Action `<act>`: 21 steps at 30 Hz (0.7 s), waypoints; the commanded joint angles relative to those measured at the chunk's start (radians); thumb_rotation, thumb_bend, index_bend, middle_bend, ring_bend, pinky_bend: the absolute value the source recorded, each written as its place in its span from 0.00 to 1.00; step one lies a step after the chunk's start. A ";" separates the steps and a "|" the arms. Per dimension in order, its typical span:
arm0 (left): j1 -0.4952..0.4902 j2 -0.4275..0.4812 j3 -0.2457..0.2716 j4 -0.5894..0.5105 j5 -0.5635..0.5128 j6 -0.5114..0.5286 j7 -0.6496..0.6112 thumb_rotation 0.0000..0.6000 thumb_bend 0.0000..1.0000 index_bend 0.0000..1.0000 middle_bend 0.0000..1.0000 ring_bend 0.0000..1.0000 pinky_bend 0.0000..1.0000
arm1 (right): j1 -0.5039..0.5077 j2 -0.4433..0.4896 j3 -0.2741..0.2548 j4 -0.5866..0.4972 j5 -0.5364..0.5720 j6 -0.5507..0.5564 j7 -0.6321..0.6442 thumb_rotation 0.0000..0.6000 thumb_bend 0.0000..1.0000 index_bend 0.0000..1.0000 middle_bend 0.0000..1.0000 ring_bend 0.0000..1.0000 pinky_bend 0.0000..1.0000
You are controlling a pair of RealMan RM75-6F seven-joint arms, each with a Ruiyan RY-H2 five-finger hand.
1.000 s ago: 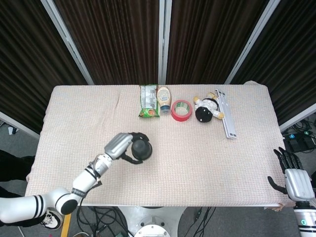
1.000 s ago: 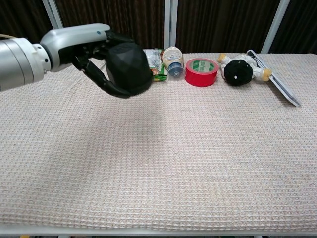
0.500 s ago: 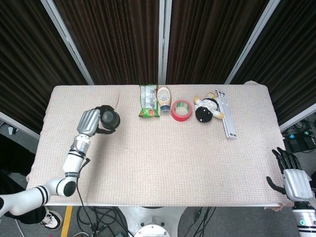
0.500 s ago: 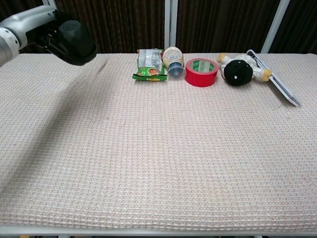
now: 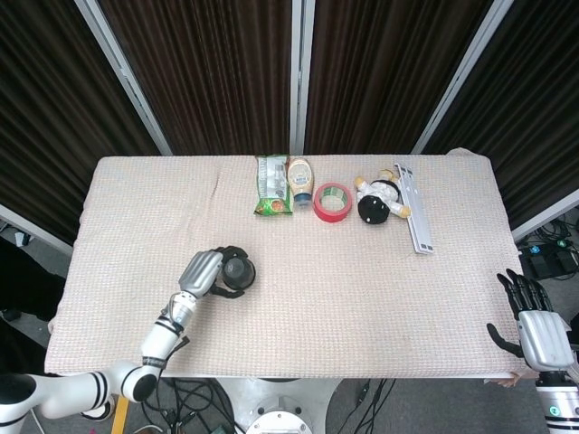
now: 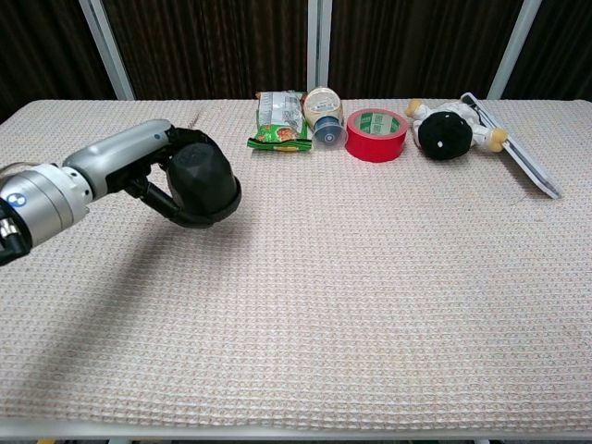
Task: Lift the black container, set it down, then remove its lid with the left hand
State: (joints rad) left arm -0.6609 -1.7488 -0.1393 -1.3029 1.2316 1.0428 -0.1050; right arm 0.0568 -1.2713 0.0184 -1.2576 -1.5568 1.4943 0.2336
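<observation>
The black container (image 5: 240, 273) (image 6: 205, 181) is a rounded, faceted black pot. My left hand (image 5: 209, 275) (image 6: 154, 172) grips it from the left side, fingers wrapped around it, over the left-middle of the cloth-covered table (image 5: 380, 298). In the chest view the container hangs just above the cloth or barely on it; I cannot tell which. Its lid looks to be on. My right hand (image 5: 534, 316) is off the table's right front corner, fingers spread, holding nothing. The chest view does not show it.
Along the far edge lie a green snack packet (image 5: 270, 185) (image 6: 280, 119), a bottle on its side (image 5: 300, 181) (image 6: 323, 116), a red tape roll (image 5: 332, 202) (image 6: 376, 133), a black-and-white plush toy (image 5: 381, 200) (image 6: 449, 130) and a grey flat bar (image 5: 414, 210) (image 6: 511, 146).
My left hand has carried the container from the table's far left, held high, down and toward the front middle, close to the cloth. The right hand has barely moved.
</observation>
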 commanded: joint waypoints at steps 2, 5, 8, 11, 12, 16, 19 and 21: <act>-0.005 -0.047 -0.008 0.060 0.001 -0.017 -0.007 1.00 0.17 0.30 0.46 0.35 0.40 | 0.000 -0.001 0.001 0.004 0.003 -0.002 0.002 1.00 0.21 0.00 0.00 0.00 0.04; -0.006 -0.069 -0.001 0.094 0.005 -0.039 -0.015 1.00 0.15 0.23 0.45 0.34 0.39 | 0.001 -0.003 0.000 0.007 0.003 -0.005 0.007 1.00 0.21 0.00 0.00 0.00 0.04; -0.007 -0.091 0.001 0.136 0.017 -0.047 -0.034 1.00 0.13 0.14 0.42 0.32 0.36 | 0.000 -0.005 0.000 0.010 0.004 -0.005 0.008 1.00 0.21 0.00 0.00 0.00 0.04; -0.006 -0.113 -0.002 0.173 0.027 -0.049 -0.051 1.00 0.13 0.14 0.42 0.31 0.36 | 0.000 -0.005 0.001 0.012 0.007 -0.006 0.010 1.00 0.21 0.00 0.00 0.00 0.04; -0.005 -0.118 -0.002 0.182 0.030 -0.048 -0.056 1.00 0.13 0.14 0.41 0.31 0.35 | 0.000 -0.005 0.001 0.013 0.008 -0.008 0.010 1.00 0.21 0.00 0.00 0.00 0.04; -0.001 -0.138 0.007 0.216 0.056 -0.039 -0.067 1.00 0.11 0.10 0.33 0.22 0.27 | 0.001 -0.006 0.001 0.017 0.010 -0.013 0.015 1.00 0.21 0.00 0.00 0.00 0.04; -0.001 -0.143 0.023 0.238 0.090 -0.032 -0.075 1.00 0.07 0.07 0.19 0.10 0.18 | 0.000 -0.004 0.001 0.020 0.010 -0.011 0.019 1.00 0.21 0.00 0.00 0.00 0.04; 0.000 -0.143 0.026 0.241 0.102 -0.032 -0.091 1.00 0.05 0.07 0.14 0.08 0.16 | 0.000 -0.003 0.000 0.019 0.008 -0.011 0.020 1.00 0.21 0.00 0.00 0.00 0.04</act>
State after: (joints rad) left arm -0.6620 -1.8897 -0.1181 -1.0660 1.3255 1.0088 -0.1856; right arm 0.0572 -1.2743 0.0189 -1.2382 -1.5481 1.4833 0.2539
